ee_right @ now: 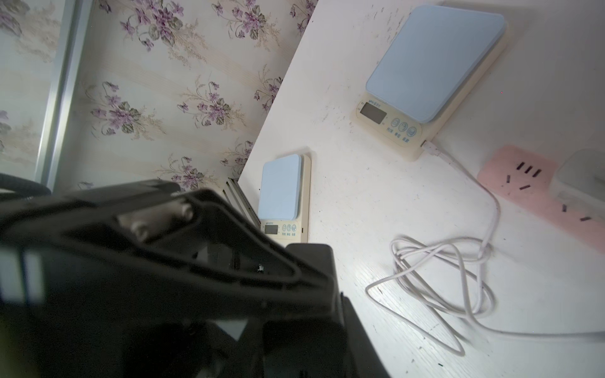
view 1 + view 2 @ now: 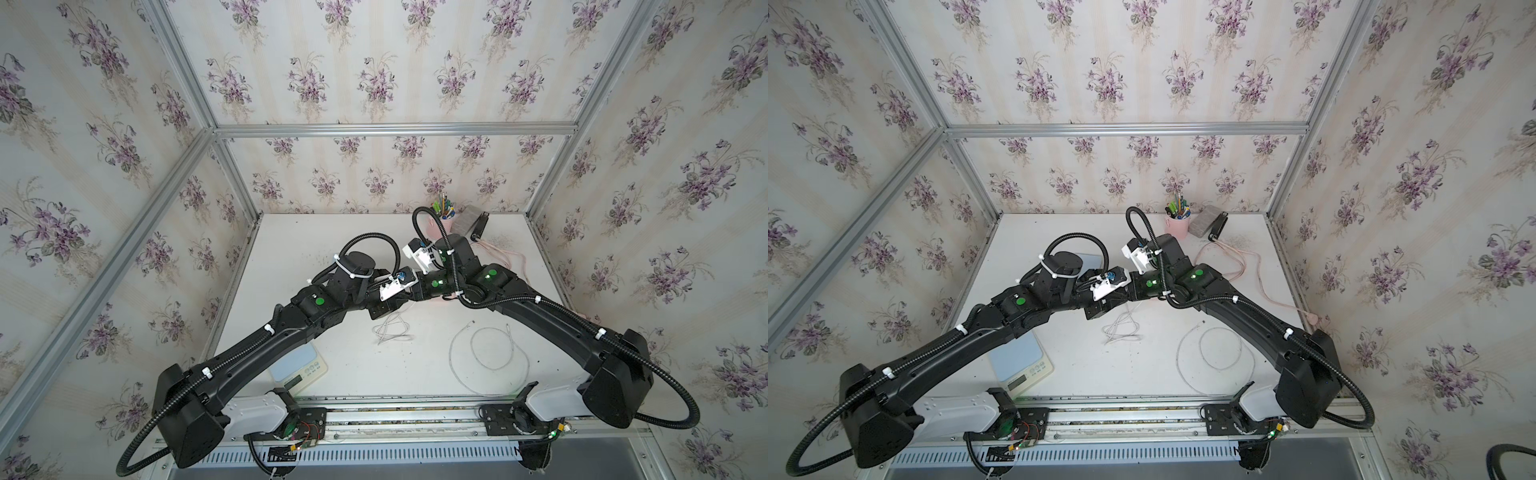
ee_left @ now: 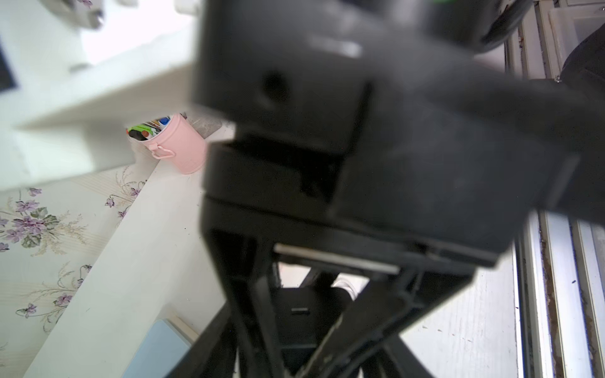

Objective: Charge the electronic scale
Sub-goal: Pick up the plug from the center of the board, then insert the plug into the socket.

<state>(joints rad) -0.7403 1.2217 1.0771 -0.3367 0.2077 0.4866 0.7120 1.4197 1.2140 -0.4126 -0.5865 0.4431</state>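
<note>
Scale (image 1: 435, 62) near pink power strip (image 1: 523, 183), white cable (image 1: 431, 149) seated in its side port, slack coiled; far plug end hidden, so charging unconfirmed. Left gripper (image 2: 386, 309), right gripper (image 2: 415, 293) crowded together: jaw state unreadable.

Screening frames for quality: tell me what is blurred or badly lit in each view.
Left wrist view: black arm body blurred across the frame, pink cup sharp. Right wrist view: foreground dark and soft, plugged-in scale crisp. Both top views: sharp, evenly lit.

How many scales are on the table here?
2. The far scale has a cable plugged in, near the pink strip; the near scale sits at the front edge. More may be hidden.
</note>
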